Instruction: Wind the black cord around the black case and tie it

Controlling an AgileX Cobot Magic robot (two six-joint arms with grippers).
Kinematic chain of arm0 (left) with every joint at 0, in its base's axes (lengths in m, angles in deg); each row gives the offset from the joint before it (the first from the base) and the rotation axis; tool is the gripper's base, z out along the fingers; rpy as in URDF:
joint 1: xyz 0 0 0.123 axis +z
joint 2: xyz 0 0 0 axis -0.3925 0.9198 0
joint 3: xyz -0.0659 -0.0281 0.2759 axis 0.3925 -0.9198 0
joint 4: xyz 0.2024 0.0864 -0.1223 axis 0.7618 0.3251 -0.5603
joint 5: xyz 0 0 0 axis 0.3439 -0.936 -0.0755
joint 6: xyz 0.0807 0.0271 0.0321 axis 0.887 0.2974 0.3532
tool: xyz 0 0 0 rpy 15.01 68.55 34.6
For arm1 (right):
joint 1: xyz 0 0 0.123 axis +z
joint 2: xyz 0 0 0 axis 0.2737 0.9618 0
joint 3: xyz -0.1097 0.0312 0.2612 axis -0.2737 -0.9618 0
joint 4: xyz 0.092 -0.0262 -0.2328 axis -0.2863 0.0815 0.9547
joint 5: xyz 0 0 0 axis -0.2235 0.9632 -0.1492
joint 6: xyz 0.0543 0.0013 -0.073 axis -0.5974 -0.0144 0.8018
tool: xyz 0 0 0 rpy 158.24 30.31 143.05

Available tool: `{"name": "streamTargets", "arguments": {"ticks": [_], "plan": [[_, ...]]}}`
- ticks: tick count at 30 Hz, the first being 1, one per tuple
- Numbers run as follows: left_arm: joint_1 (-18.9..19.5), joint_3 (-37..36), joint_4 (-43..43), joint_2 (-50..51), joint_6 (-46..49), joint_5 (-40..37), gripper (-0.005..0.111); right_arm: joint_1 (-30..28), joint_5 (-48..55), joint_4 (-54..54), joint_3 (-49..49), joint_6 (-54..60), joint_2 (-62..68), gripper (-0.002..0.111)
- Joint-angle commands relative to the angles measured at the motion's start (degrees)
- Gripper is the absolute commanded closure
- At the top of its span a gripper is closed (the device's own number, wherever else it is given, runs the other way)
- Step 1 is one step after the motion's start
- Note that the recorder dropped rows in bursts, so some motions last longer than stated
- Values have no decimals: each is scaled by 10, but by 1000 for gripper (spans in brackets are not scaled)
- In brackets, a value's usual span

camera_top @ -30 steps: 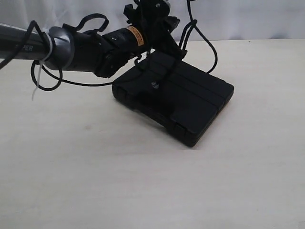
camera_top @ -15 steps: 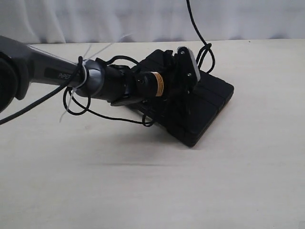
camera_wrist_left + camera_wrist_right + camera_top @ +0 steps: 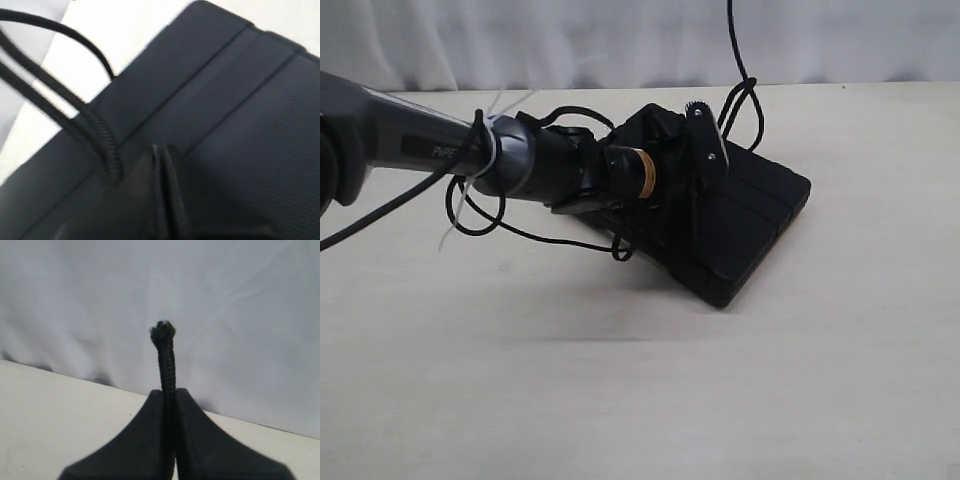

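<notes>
L arm (image 3: pixel 410 140), lettered "PIPE…", reaches in from left, near level; L gripper (image 3: pixel 161 150) closed, tips over black case (image 3: pixel 750 215). R gripper (image 3: pixel 170 392) clamps black cord (image 3: pixel 167 360) nr its tip.

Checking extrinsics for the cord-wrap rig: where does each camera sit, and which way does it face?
Exterior: off the arms, looks across the table toward the white curtain; shows the left arm over the black case.
Left wrist: close over the case lid; shut left gripper shows.
Right wrist: faces the curtain; right gripper pinches the black cord.
Shared: exterior and left wrist both see the case and cord.
</notes>
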Motion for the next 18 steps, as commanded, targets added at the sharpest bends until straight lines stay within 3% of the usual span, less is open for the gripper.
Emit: {"name": "streamTargets", "arguments": {"ticks": [1,7,10,15,18], "plan": [[11,-1,-27,-39,-4,-18,107,-24,-17,-53,-1,0,-9,104],[32,-1,-27,-68,-66,-1,107,-40,22,-61,-1,25,-24,104],[36,-1,-65,-68,-81,32,107,-43,48,-65,-1,26,-29,104],[33,-1,-146,-50,-74,207,107,-40,85,-73,-1,28,-33,104],[33,0,-234,-14,4,311,107,-40,104,-106,-1,51,-36,104]]}}
